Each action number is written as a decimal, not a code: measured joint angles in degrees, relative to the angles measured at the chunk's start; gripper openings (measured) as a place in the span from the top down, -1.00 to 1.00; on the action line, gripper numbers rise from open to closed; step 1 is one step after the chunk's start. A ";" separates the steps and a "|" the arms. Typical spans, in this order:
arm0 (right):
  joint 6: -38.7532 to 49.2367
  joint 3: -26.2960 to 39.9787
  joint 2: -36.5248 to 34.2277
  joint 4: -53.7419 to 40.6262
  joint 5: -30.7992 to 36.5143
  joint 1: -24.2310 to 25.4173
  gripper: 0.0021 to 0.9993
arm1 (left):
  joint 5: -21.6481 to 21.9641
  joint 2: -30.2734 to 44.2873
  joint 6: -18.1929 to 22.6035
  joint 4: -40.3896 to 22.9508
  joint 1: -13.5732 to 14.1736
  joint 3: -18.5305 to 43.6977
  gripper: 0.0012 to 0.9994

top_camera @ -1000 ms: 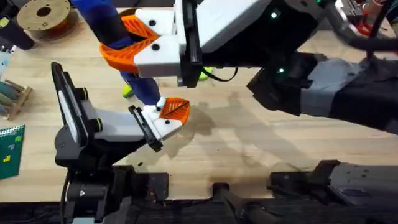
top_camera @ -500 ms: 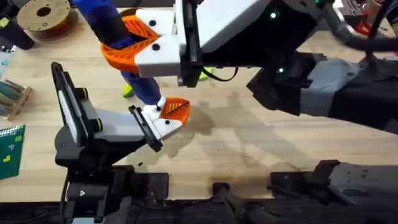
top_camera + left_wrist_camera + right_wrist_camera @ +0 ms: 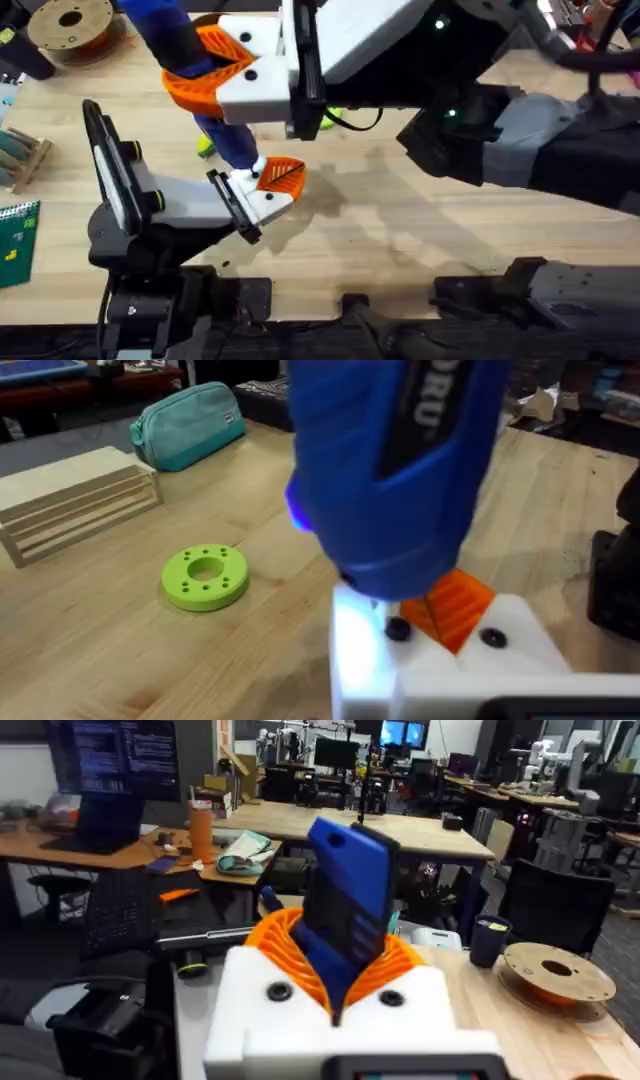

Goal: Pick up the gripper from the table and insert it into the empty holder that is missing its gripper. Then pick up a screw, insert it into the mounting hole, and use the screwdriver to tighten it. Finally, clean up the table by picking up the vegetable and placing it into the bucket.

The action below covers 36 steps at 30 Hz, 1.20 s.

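My right gripper [image 3: 200,65], raised close under the overhead camera, is shut on the blue screwdriver [image 3: 225,130], its orange fingers [image 3: 395,965] wrapped around the body [image 3: 350,900]. The screwdriver points down with its tip at the white jaw block [image 3: 255,195] of my left gripper [image 3: 268,188]. In the left wrist view the screwdriver's nose [image 3: 400,480] hangs just over a black screw head [image 3: 397,628] in the white holder [image 3: 500,660]. The orange wedge [image 3: 455,610] sits in that block. A small yellow-green piece [image 3: 327,120] peeks from under the right arm. The bucket is out of view.
A flat green ring disc [image 3: 205,575] lies on the table beside the screwdriver. A wooden crate [image 3: 70,495] and a teal pouch [image 3: 190,422] stand farther off. A filament spool [image 3: 70,22], a small wooden rack [image 3: 20,155] and a green spiral notebook [image 3: 15,240] line the left edge.
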<state>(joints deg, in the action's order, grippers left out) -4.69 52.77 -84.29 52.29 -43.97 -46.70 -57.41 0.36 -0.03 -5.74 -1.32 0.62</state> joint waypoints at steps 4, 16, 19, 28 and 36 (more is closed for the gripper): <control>-0.20 0.00 0.00 0.00 0.00 0.00 0.99 | 0.00 0.00 0.00 0.00 0.00 0.00 0.99; -0.35 0.00 0.00 0.09 0.00 0.00 0.99 | 0.00 0.00 0.00 0.00 0.00 0.00 0.99; -0.69 0.00 0.00 1.09 -0.02 0.00 0.99 | 0.00 0.00 0.00 0.00 0.00 0.00 0.99; -2.27 0.00 0.00 1.88 -0.02 0.65 0.99 | 0.02 0.00 0.00 0.00 0.00 0.00 0.99; -3.07 0.00 0.00 0.09 -0.12 1.09 0.99 | 0.01 0.00 0.00 0.00 0.00 0.00 0.99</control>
<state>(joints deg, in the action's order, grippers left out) -7.76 52.77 -84.29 52.38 -44.09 -45.60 -57.40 0.36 -0.03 -5.74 -1.32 0.62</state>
